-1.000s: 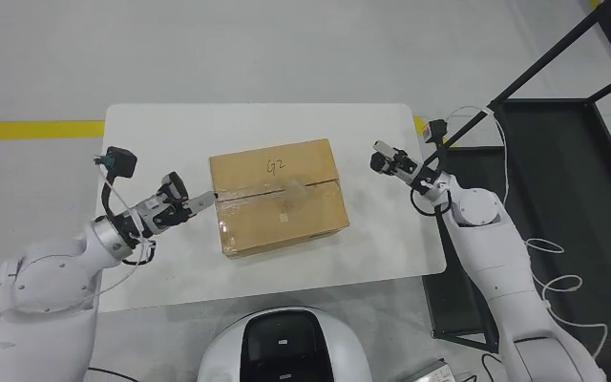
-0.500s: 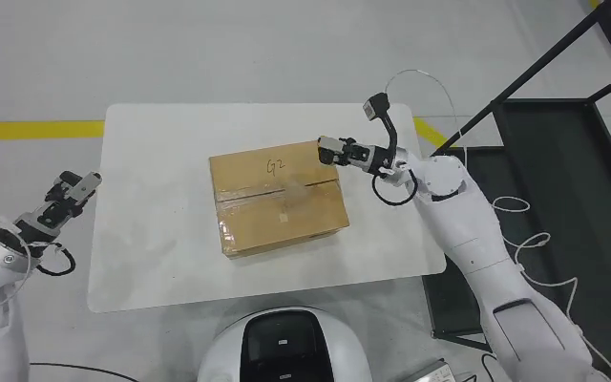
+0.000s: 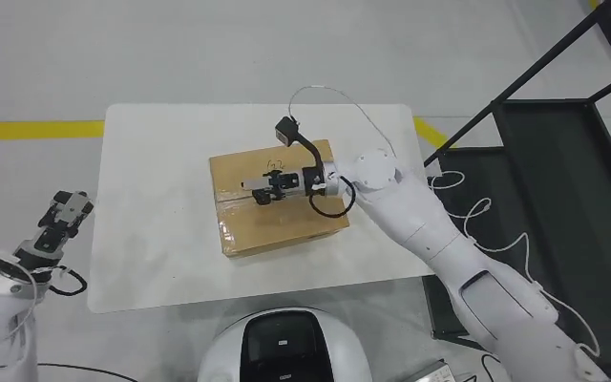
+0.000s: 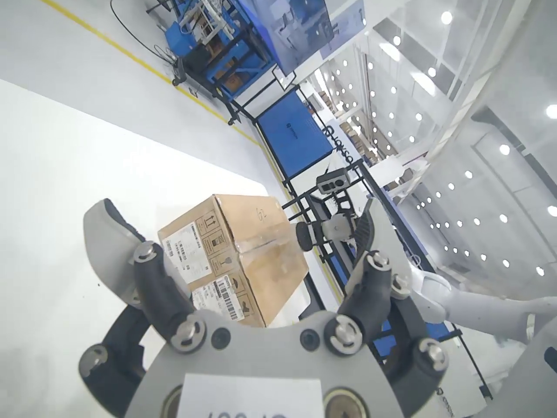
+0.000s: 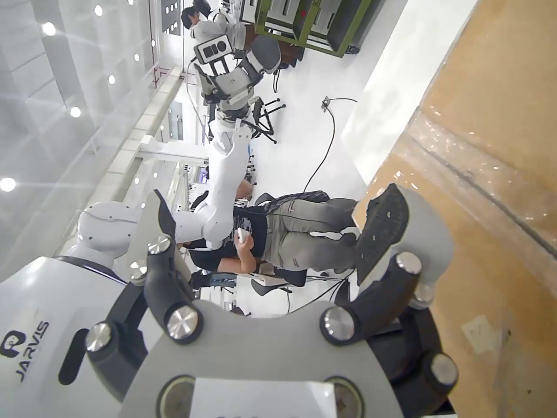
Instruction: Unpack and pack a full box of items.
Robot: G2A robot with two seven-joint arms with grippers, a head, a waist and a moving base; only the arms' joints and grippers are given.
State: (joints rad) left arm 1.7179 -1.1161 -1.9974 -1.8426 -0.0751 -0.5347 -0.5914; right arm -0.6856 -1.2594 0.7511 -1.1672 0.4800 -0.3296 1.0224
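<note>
- The right tool hangs over the top face of the cardboard box, with its fingers spread and nothing between them.
- One of its ribbed fingertips sits close by the clear tape seam that runs along the box's closed flaps. Whether the pad presses on the cardboard cannot be told.
- Beneath this tool the box is shut and taped. It lies flat on the white tabletop, roughly mid-surface.
- In the top view the seam passes under the tool and shows again on the side toward the left arm.
- The left tool is well apart from the box, just outside the tabletop's edge on the robot's left. Its fingers are also spread wide and hold nothing.
- From the left tool, the box lies straight ahead across a stretch of bare tabletop, framed between its two fingers.
- The box face turned toward the left tool carries printed labels, and a handwritten mark sits on the top flap beyond them.
- Seen from there, the right arm shows beyond the box — its tool reaching in above the top face.
- Behind the right tool's arm, off the side of the tabletop, stands a dark metal rack.
- A yellow floor line runs beyond the left tool, on the floor past the tabletop's far corner.
</note>
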